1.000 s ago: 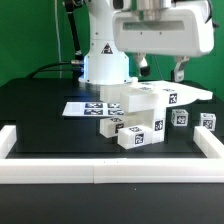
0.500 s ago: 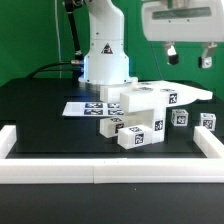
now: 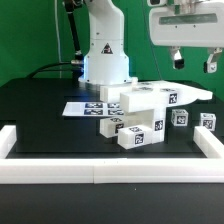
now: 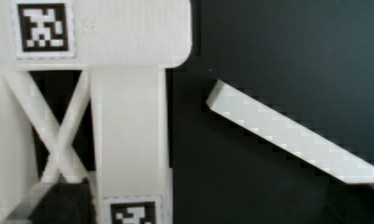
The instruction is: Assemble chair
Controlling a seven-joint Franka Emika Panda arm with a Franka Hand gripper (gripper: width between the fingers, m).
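The gripper hung spread and empty above the chair pieces; I reckoned a misjudged descent could scatter them.

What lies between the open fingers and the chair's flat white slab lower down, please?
Nothing: the exterior view shows only empty air between the fingers and the slab, with the green backdrop behind.

White tagged chair pieces, clustered mid-table
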